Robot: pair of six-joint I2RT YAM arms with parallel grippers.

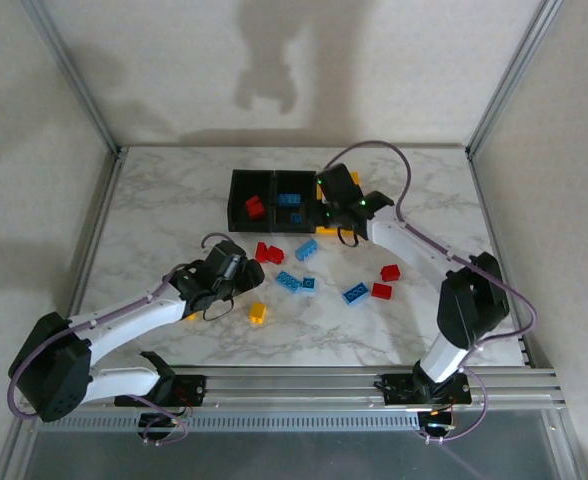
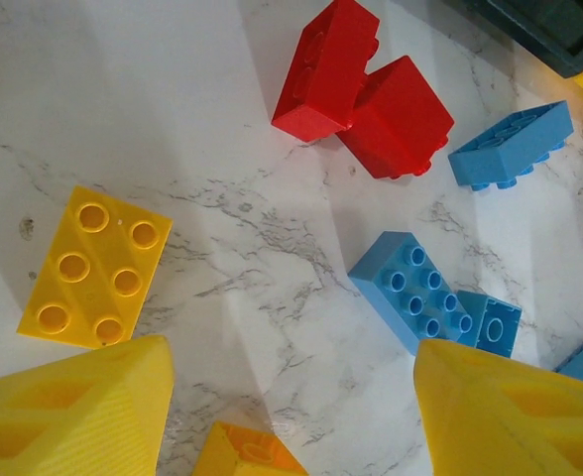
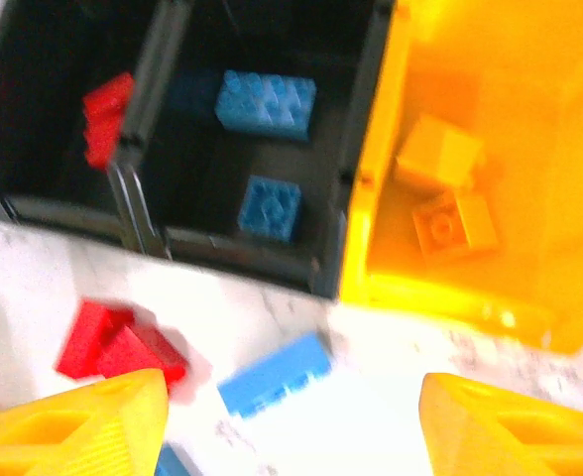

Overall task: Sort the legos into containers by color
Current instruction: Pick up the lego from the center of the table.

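Note:
Three joined bins stand at the back: a left black bin holding two red legos, a middle black bin with two blue legos, and a yellow bin with two yellow legos. My right gripper hangs open and empty over the bins' front edge, above a blue lego. My left gripper is open over bare marble, between a yellow lego and a blue lego. Another yellow lego lies low between its fingers, not gripped.
Loose legos lie mid-table: a red pair, blue ones, two red ones at the right, a yellow one near the front. Metal frame posts edge the table.

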